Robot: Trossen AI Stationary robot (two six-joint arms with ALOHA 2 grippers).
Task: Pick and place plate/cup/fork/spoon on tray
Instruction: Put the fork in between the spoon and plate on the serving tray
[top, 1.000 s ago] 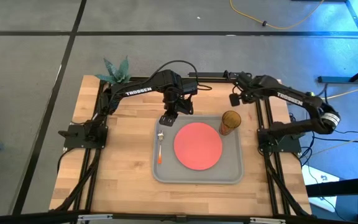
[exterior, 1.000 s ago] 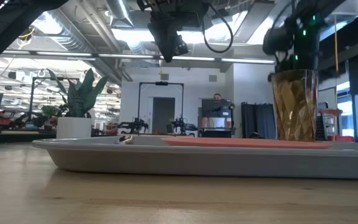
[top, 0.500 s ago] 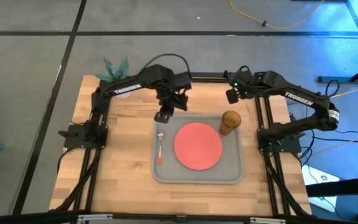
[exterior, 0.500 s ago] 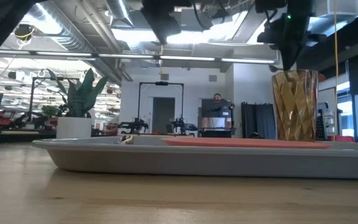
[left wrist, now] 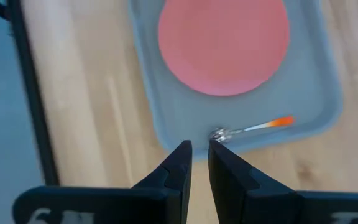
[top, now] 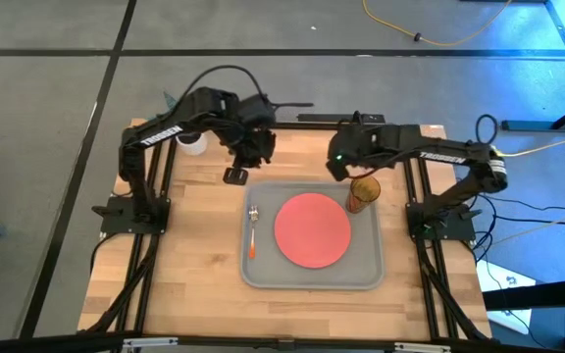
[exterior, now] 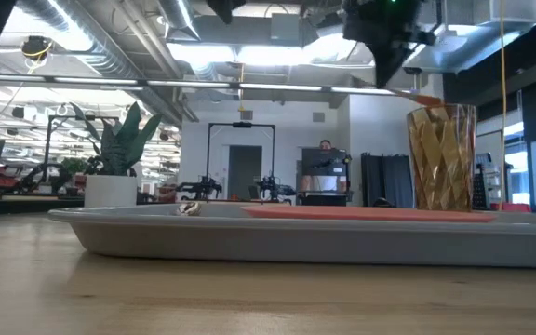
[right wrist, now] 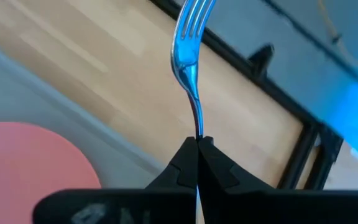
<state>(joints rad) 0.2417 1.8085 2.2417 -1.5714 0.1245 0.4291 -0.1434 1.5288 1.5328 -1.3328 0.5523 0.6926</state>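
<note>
Right gripper (right wrist: 197, 144) is clamped on the fork (right wrist: 190, 59): from its wrist camera I see the two fingers pressed together on the thin neck, with the silver tines sticking out ahead over the bare wood and the table's frame. From overhead, that gripper (top: 338, 162) hangs over the tray's far edge, just beside the cup (top: 363, 192). In the low view an orange tip pokes out near the cup's (exterior: 442, 157) rim; I can't tell if it touches the glass.

My left gripper (left wrist: 199, 151) holds nothing; its fingers sit nearly together with a narrow slit between them. From above it (top: 235, 175) hovers over the table (top: 184, 245) just off the tray's far left corner.

Counting what lies on the tray (top: 261, 275): one plate (top: 312, 229) in the middle, one cup at the far right corner, standing upright, and one spoon (top: 252, 230) along the left rim, bowl toward the far side, orange handle toward the near side. The left wrist camera shows the same spoon (left wrist: 251, 128) beside the plate (left wrist: 224, 42), inside the tray (left wrist: 154, 112). So three items rest on the tray and one fork is in the air.

One potted plant (exterior: 112, 164) stands at the table's far left corner.
</note>
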